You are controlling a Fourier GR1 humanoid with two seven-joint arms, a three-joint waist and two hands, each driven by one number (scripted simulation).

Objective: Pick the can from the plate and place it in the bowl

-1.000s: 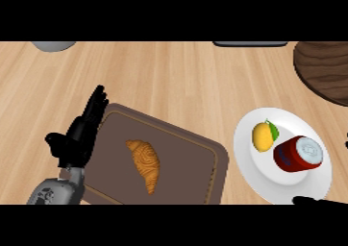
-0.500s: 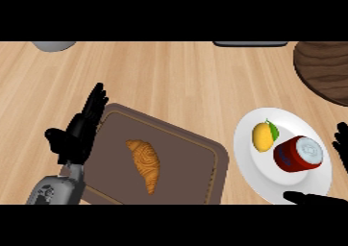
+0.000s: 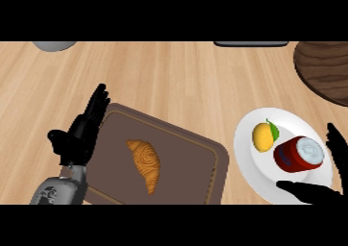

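The can (image 3: pixel 299 153), red with a silver top, lies tilted on the right part of the white plate (image 3: pixel 245 144), which sits on the wooden tabletop (image 3: pixel 169 72) near the right side of the head view. Just to the can's left on the same plate lies a yellow fruit (image 3: pixel 262 137) with a small green leaf, close to the can; whether they touch cannot be told. The right robot hand (image 3: pixel 343 164) comes in from the lower right corner and is open around the can: its straight fingers stand just beside the can's right side, while its thumb stretches out leftward below the can, over the plate's lower rim. A strip of plate shows between thumb and can, and nothing is curled round the can; whether the fingers touch its side cannot be told. The dark wooden bowl (image 3: pixel 330 72) sits at the upper right, cut off by the edge of the view and apart from the plate's top. To the plate's left lies a brown cutting board (image 3: pixel 191 153), turned at an angle, with a croissant (image 3: pixel 146 164) lying on its middle. The left robot hand (image 3: pixel 80 136) shows at the board's left edge, open, fingers straight and pointing up the view, resting and holding nothing. At the top edge a grey rounded object (image 3: pixel 55 45) shows at the left, and a dark flat object (image 3: pixel 251 43) further to the right, both mostly cut off.
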